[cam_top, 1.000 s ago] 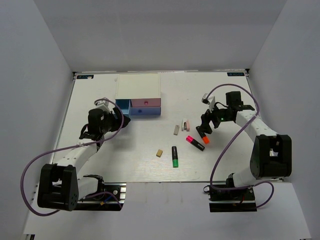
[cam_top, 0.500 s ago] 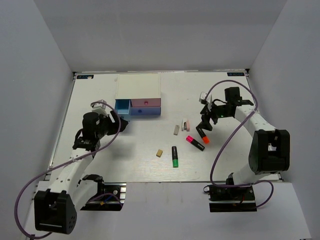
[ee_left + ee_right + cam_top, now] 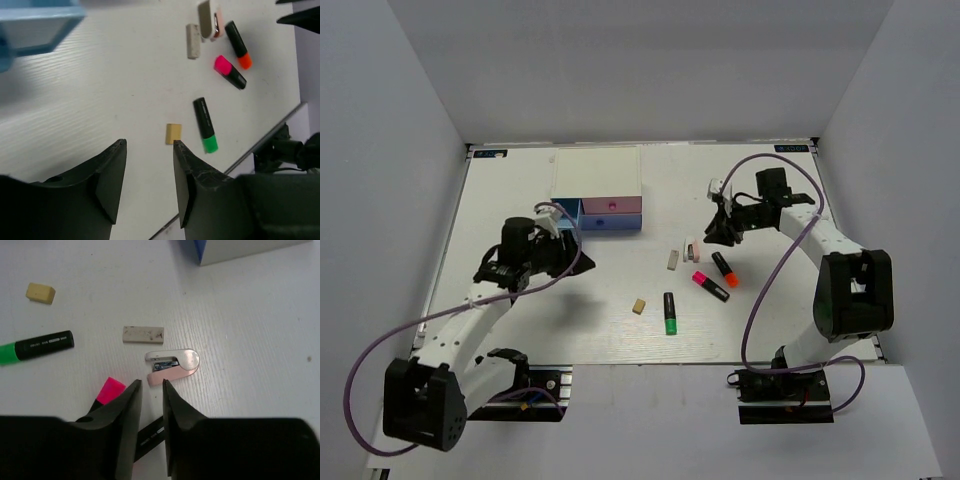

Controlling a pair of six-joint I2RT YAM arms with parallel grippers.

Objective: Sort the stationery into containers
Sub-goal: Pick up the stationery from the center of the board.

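The left gripper stands partly open, empty (a tan eraser lies ahead); the right gripper is barely open, empty.

Table showing white matt top, faint wood-like grain. Green highlighter, pink highlighter, orange highlighter wearing smooth black plastic, slight sheen. Tan eraser looking matt, rubbery. Grey eraser looking dull, smudged. Pinkish item carrying shiny silvery top. Light blue drawer looking smooth plastic. Left gripper showing matt black, scuffed plastic.
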